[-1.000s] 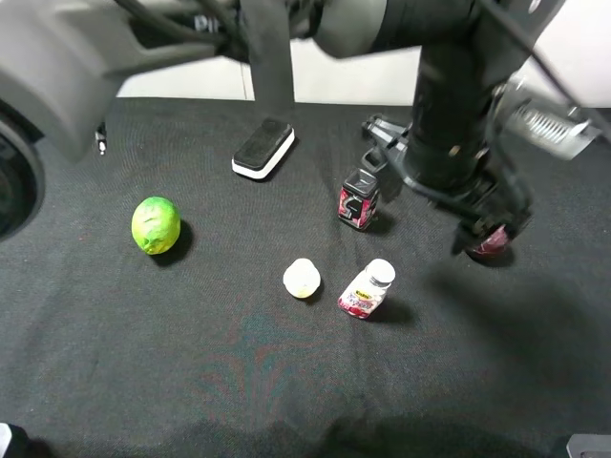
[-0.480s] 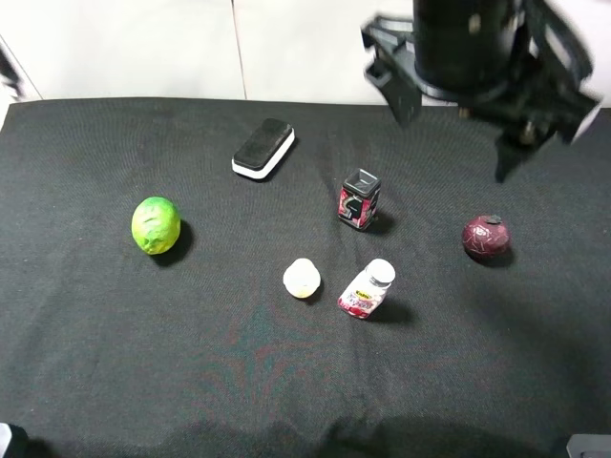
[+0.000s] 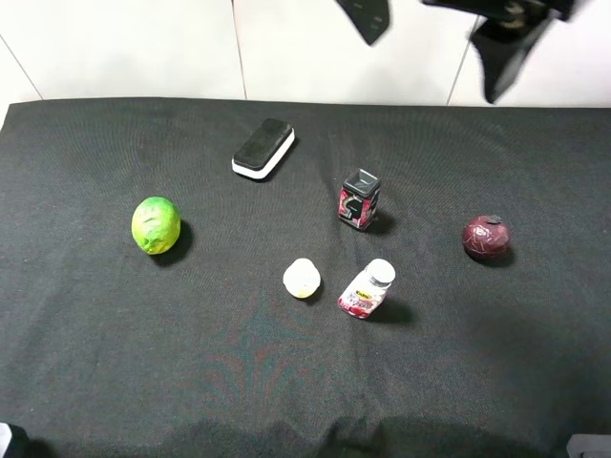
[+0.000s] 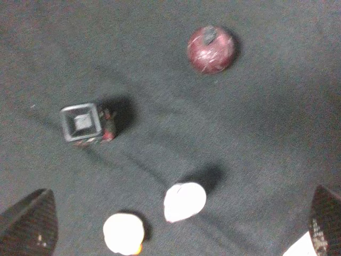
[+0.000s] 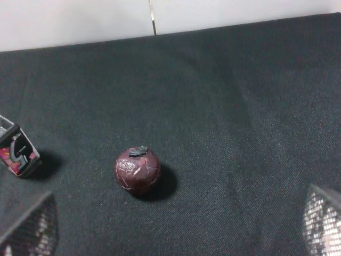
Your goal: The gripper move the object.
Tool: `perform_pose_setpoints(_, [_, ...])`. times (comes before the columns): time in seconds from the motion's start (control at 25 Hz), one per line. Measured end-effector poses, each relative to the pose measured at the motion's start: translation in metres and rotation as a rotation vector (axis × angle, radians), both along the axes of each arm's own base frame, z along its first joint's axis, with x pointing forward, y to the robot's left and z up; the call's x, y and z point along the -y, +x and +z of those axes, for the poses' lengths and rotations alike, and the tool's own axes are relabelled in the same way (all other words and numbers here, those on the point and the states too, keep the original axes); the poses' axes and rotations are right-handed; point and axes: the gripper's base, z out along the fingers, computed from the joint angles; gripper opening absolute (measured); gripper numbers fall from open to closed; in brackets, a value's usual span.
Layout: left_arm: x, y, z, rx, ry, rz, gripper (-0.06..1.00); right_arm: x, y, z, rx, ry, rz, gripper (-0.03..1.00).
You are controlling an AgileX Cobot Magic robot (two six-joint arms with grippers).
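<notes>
On the black cloth (image 3: 95, 363), left to right: green fruit (image 3: 156, 225), black-topped eraser (image 3: 263, 148), pale round lump (image 3: 302, 278). The bottle (image 3: 367, 289) lies free beside it, red-pink label unreadable. Left gripper (image 4: 181, 226) and right gripper (image 5: 176, 226) spread wide, holding nothing.

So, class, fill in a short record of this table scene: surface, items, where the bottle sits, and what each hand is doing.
surface: black cloth
bottle: on the cloth, free, white cap on
beside bottle: pale round item, apart from it
other items: green fruit, black-and-white block, black-and-red box, dark red ball
left hand: open, above the items, holding nothing
right hand: open, empty
</notes>
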Motion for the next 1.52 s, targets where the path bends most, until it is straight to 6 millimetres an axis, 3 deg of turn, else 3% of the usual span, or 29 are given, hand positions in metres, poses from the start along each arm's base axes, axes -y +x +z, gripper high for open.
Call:
perform_pose_setpoints(0.2, [-0.029,-0.014,0.012,0.019,0.007,0.005,0.94,0.0,0.0,0.0,0.0,0.0,0.0,0.69])
perform_pose_setpoints(0.6, [-0.114,-0.057,0.026,0.047,0.001,0.054,0.99,0.0,0.0,0.0,0.0,0.002,0.001,0.69])
perform_pose_setpoints(1.16, [-0.234,-0.126,-0.001,0.043,-0.085,0.08,0.99,0.0,0.0,0.0,0.0,0.002,0.001,0.69])
perform_pose_setpoints(1.52, [-0.274,-0.137,-0.016,0.137,-0.09,0.139,0.99,0.0,0.0,0.0,0.0,0.002,0.001,0.69])
